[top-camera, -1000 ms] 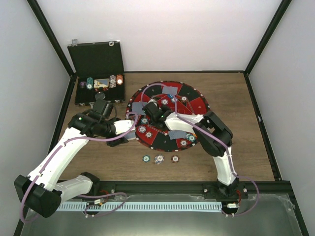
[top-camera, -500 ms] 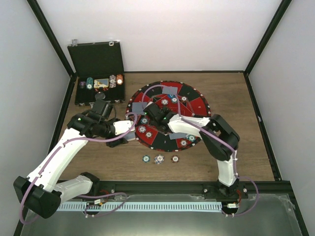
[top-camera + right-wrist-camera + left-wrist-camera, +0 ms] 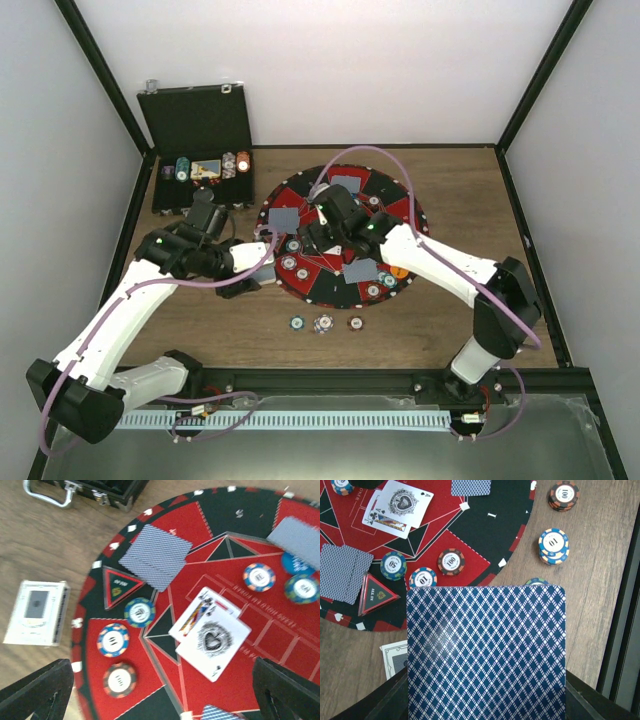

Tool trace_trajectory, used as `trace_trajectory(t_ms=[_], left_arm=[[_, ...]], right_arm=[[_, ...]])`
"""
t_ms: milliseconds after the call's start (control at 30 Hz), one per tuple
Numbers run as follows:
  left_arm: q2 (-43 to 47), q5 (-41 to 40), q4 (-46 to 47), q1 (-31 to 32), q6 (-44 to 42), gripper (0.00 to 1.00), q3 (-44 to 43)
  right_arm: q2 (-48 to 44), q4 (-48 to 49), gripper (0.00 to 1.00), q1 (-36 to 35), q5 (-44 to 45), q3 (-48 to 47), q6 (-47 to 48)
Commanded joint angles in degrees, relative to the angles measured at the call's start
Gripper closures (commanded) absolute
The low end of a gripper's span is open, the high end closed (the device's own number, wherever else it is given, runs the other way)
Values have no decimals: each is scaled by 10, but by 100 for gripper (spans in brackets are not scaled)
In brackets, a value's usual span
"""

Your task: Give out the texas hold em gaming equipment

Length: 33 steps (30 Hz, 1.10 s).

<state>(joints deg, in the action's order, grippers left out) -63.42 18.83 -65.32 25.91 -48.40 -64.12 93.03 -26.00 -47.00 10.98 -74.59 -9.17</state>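
- A blue-backed card (image 3: 486, 650) is held by its side edges between the wide-set fingers of the left gripper (image 3: 487, 702), at the 8 o'clock edge of the round mat (image 3: 400, 212).
- Two face-up cards (image 3: 212, 637) are seen at the mat's centre, below the right gripper (image 3: 160, 695), whose fingers are spread wide around nothing.
- Three small stacks of chips (image 3: 325, 323) are laid on the table (image 3: 480, 200), just beyond the mat's 6 o'clock.

The top external camera looked steeply down from high at six o'clock over the whole brown wooden table (image 3: 480, 200), with the round red-and-black mat (image 3: 328, 290) central and the open black case (image 3: 195, 120) at eleven o'clock. Both wrist cameras faced down close above that mat, the left's view half blocked at six o'clock by a blue diamond-backed playing card (image 3: 486, 652); they shared the face-up ace of spades (image 3: 402, 502) (image 3: 212, 640).
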Motion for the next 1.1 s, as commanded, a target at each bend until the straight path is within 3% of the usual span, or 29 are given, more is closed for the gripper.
trace_trajectory(t_ms=[0,233,600,1067], left_arm=[[1,21,-6,0,2,92,-20],[3,26,-4,0,2,92,-26],[2,30,-5,0,-2,92,-31],[-11,39,0,0,-1,92,-35]], right_arm=[[-34,-36,0,18,-136,-27,-109],[-35,-29,0,28,-296,-32,-205],[-39,136,5,28,-497,55,-321],[5,238,11,0,-570,72,-392]])
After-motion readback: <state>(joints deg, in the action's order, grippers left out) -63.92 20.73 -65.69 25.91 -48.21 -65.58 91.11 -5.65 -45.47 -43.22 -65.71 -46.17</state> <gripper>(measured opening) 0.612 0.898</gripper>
